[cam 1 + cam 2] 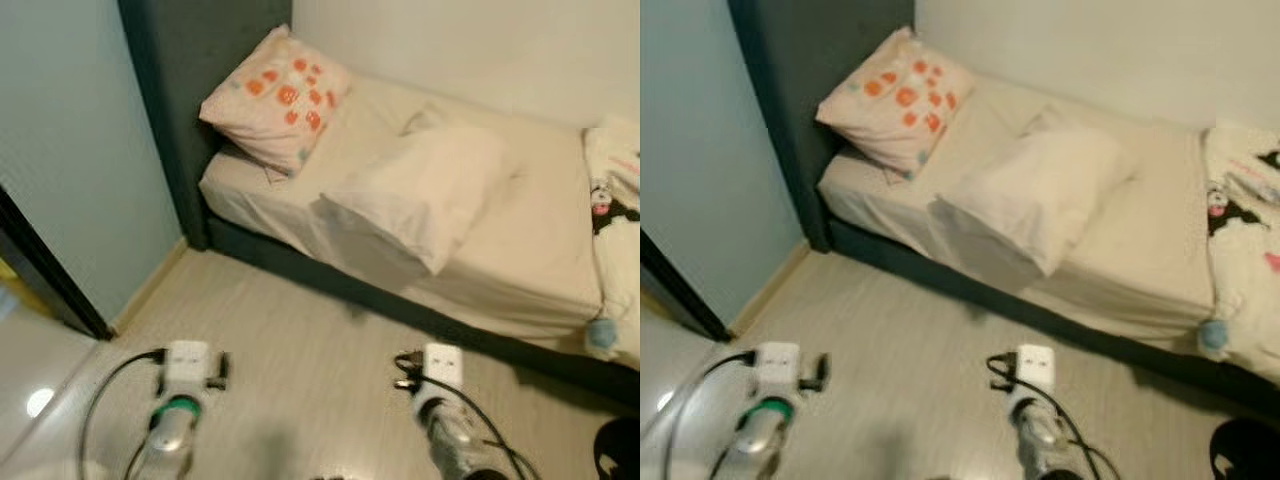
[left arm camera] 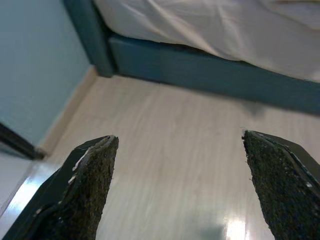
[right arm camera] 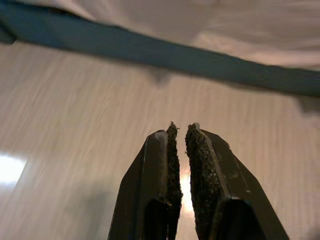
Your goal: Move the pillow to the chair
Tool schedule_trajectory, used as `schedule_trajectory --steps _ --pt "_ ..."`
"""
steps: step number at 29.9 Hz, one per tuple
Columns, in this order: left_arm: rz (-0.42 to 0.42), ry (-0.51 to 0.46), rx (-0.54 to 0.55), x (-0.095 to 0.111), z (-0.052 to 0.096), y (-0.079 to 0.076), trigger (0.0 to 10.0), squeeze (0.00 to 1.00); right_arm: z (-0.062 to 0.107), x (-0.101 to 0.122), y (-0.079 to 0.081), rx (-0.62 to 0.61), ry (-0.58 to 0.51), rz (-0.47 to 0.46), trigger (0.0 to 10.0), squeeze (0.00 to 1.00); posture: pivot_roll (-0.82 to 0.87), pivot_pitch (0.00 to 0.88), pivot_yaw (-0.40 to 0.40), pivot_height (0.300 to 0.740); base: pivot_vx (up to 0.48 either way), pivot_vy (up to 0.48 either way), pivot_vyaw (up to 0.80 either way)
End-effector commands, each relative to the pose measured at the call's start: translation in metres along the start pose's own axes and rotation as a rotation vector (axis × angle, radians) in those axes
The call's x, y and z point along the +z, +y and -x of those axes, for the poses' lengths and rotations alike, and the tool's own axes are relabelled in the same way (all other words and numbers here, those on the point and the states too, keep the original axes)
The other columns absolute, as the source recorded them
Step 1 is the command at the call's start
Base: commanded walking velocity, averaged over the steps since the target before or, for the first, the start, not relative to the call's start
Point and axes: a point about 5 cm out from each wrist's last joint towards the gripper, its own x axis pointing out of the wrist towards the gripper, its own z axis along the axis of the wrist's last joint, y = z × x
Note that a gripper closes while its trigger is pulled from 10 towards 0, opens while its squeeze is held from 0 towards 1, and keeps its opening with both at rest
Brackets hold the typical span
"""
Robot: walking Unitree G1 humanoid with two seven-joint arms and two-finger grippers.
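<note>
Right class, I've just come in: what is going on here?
A robot stands on the floor facing a bed. Two pillows lie on it: a plain white pillow near the edge and a spotted pillow against the headboard. Neither is held. The left gripper has its jaws wide open, the right gripper has them closed on nothing; both hang over the floor.

You are looking down into a bedroom in a home. A low bed (image 1: 520, 240) with a dark frame and cream sheet stands against a pale wall (image 1: 470, 45), its dark upholstered headboard (image 1: 190, 60) in the corner, with a pillow with orange spots (image 1: 280, 95) leaning on it and a plain white pillow (image 1: 420, 195) lying near the mattress edge. A cartoon-print blanket (image 1: 615, 185) covers the bed's far end, pale wood-look flooring (image 1: 310, 370) runs below, and a light blue wall (image 1: 70, 150) closes your left side.
</note>
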Motion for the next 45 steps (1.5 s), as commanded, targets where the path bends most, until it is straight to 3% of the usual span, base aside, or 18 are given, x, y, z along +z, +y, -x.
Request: schedule_trajectory --steps 1,16,26,45 --pt "0.009 0.013 -0.005 -0.005 0.003 -0.001 10.0 0.00 0.003 -0.010 -0.001 -0.009 0.035 -0.006 10.0 0.00 0.03 0.011 0.007 0.740 0.000 0.000 -0.80" --pt "0.018 -0.033 -0.025 0.002 0.003 -0.007 10.0 0.00 0.006 -0.018 0.003 0.012 0.062 0.012 10.0 0.00 0.05 0.009 -0.009 0.740 0.000 0.000 -0.78" --pt "0.050 -0.031 -0.031 0.004 0.000 -0.008 10.0 0.00 0.007 -0.019 0.004 0.016 0.064 0.014 10.0 0.00 0.04 0.027 -0.010 0.740 0.000 0.000 0.00" --pt "0.076 -0.053 -0.039 0.007 0.001 -0.004 10.0 0.00 0.008 -0.021 0.005 0.020 0.066 0.027 10.0 0.00 0.04 0.046 -0.006 0.740 0.307 0.000 0.00"
